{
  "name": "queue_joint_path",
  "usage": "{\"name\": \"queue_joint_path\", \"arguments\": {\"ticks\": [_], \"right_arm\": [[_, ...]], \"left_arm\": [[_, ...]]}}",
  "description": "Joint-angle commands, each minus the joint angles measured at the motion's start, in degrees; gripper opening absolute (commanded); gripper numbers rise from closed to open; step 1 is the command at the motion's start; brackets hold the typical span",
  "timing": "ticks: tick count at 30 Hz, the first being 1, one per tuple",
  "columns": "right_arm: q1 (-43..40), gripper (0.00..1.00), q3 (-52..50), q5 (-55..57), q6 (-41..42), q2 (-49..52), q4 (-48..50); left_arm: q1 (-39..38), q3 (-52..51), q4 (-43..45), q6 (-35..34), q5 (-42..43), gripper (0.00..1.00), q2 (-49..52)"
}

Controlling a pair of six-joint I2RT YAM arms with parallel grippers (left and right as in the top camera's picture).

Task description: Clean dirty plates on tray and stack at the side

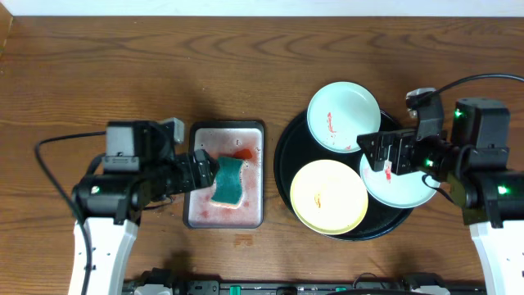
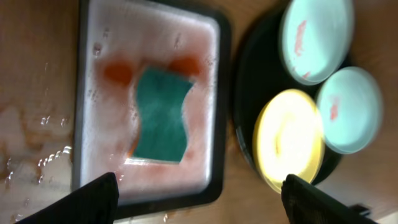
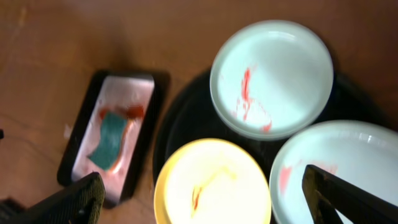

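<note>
Tray (image 1: 288, 168), black, round: holds all three plates, each red-smeared.
- Yellow plate (image 1: 329, 197) sits at the tray's edge nearest the robot.
- One mint plate (image 1: 344, 117) overhangs its far rim.
- Second mint plate (image 1: 403, 190) sits at its right edge.

None looks wiped, and none is stacked on the bare wood (image 1: 123, 65) beside the tray, so the task seems barely begun.

Green sponge (image 1: 228, 182): lies loose in the silver pan (image 1: 199, 205), just left of the tray.

Left gripper (image 1: 206, 170): over the sponge, fingers spread, empty.

Right gripper (image 1: 385, 152): over the second mint plate, fingers spread, empty.

Right wrist view shows that plate's smear, also visible from overhead. Left wrist view shows water (image 2: 37, 155) on the wood beyond the pan.

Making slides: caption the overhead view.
Three red-smeared plates on the black tray; green sponge in the silver pan.
</note>
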Motion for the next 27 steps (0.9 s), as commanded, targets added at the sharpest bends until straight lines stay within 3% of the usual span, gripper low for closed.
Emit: {"name": "queue_joint_path", "arguments": {"ticks": [1,6,10,16,25,27], "right_arm": [[0.4,0.98,0.9,-0.6,-0.4,2.4,-3.4],[0.9,0.86,0.9,-0.6,-0.4,6.6,-10.0],[3.5,0.82,0.9,-0.6,-0.4,9.2,-11.0],[9.1,0.8,0.9,0.5,-0.4,10.5,-10.0],[12.6,0.78,0.9,6.3,4.4,10.5,-10.0],[12.6,0.79,0.9,6.3,5.0,10.5,-10.1]], "left_arm": [[-3.2,0.4,-1.7,0.1,-8.4,0.84,2.7],[-10.9,-4.1,1.7,-3.7,-13.5,0.84,8.1],[-16.5,-6.9,6.8,-8.4,-21.9,0.84,14.4],[-17.1,-7.2,13.5,-8.7,-23.5,0.76,25.3],[-16.9,-7.2,21.6,-6.9,-17.2,0.36,36.6],[-16.9,-7.1,21.7,-6.0,-17.2,0.08,37.0]]}}
